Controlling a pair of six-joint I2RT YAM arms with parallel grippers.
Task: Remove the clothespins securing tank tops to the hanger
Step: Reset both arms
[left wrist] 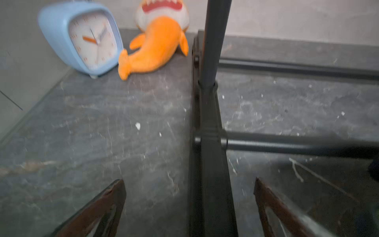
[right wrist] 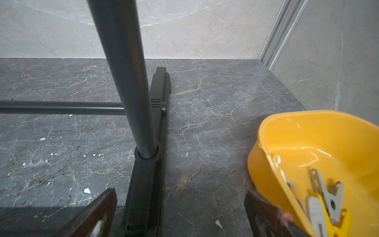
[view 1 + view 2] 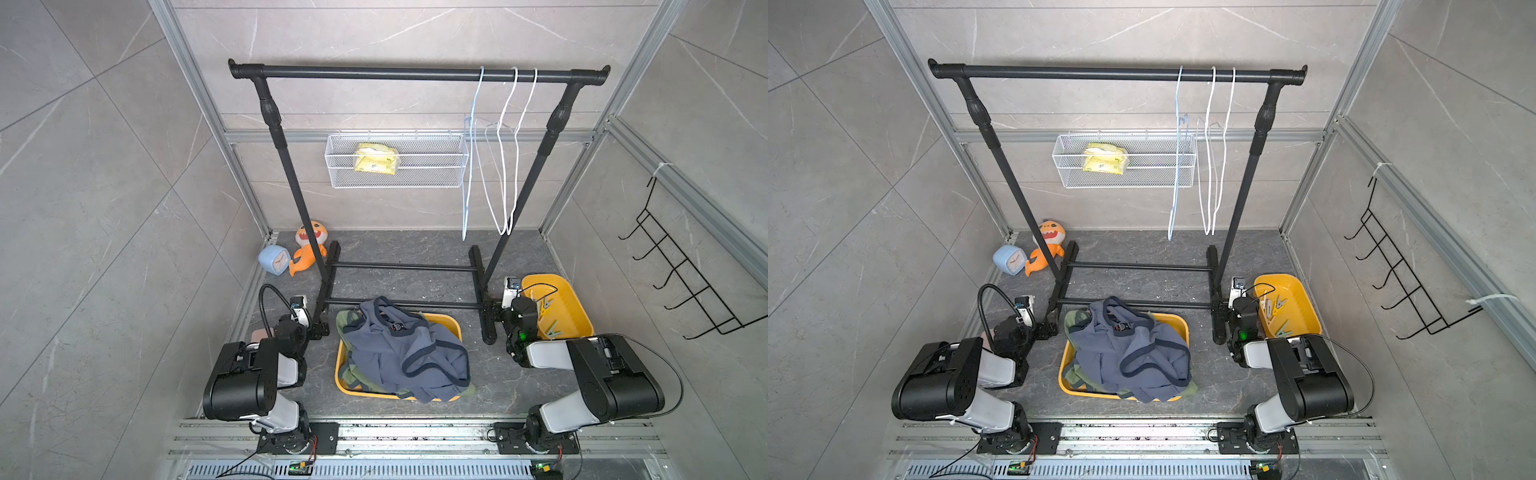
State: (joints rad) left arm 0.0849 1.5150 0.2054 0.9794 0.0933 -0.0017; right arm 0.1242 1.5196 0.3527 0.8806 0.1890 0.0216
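- Clothespins [image 2: 326,197]: they lie loose in a yellow bin [image 2: 307,131] on the floor, beside the right foot of the garment rack [image 3: 374,72]. White, pale green and yellow ones show in both top views [image 3: 1277,309].
- Tank tops [image 3: 411,353]: they are heaped in a yellow basket [image 3: 446,319] on the floor between the two arms. The navy one lies on top, and olive fabric shows at the edges beneath it.
- Hangers: a pale blue hanger [image 3: 464,216] and two white hangers [image 3: 508,228] hang bare at the right end of the rack's top rail.
- Left gripper [image 1: 188,180]: its fingers are spread wide and hold nothing. It is low over the floor, and the rack's left foot runs between the fingers.
- Right gripper [image 2: 180,191]: its fingers are spread wide and hold nothing. It is low over the floor and straddles the rack's right foot, with one finger just beside the bin's wall.
- Other items: a blue alarm clock [image 1: 82,39] and an orange plush shark [image 1: 155,47] sit in the far left corner.
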